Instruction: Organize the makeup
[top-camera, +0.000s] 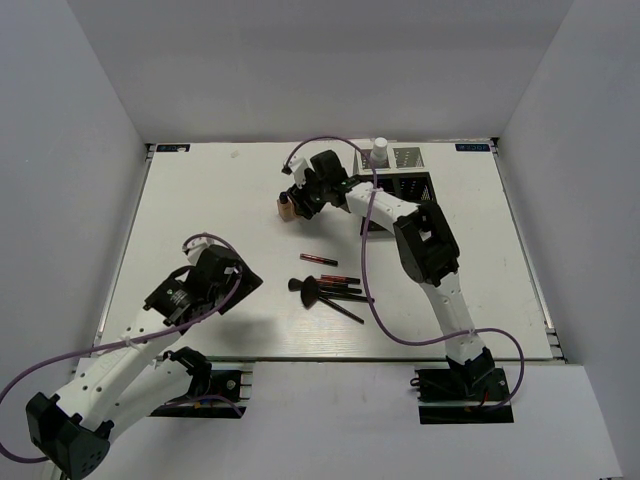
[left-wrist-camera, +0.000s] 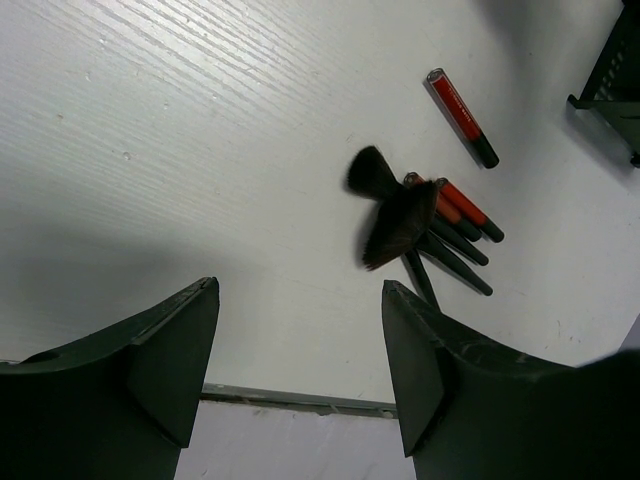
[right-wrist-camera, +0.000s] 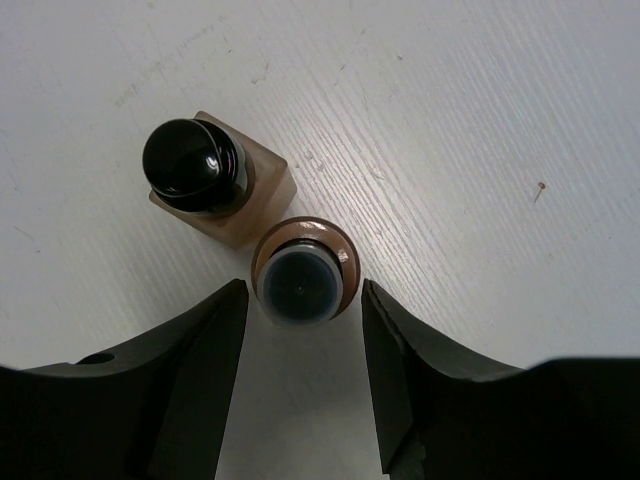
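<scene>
Since the round bottle (right-wrist-camera: 300, 283) stands upright just beside the square bottle (right-wrist-camera: 215, 185), far centre and left of the box (top-camera: 405, 170), the right pincer (right-wrist-camera: 305, 292) straddles it, spread, probably to lift it alone. The left pincer (left-wrist-camera: 300, 300) hovers spread and empty near the heaped brushes (left-wrist-camera: 395, 220) and pencils (left-wrist-camera: 465, 210).

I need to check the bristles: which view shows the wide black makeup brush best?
The left wrist view: the wide black makeup brush lies large and close, bristles fanned, beside a smaller black brush. The top external view shows the brush only small, without detail. The right wrist view does not show it.
</scene>
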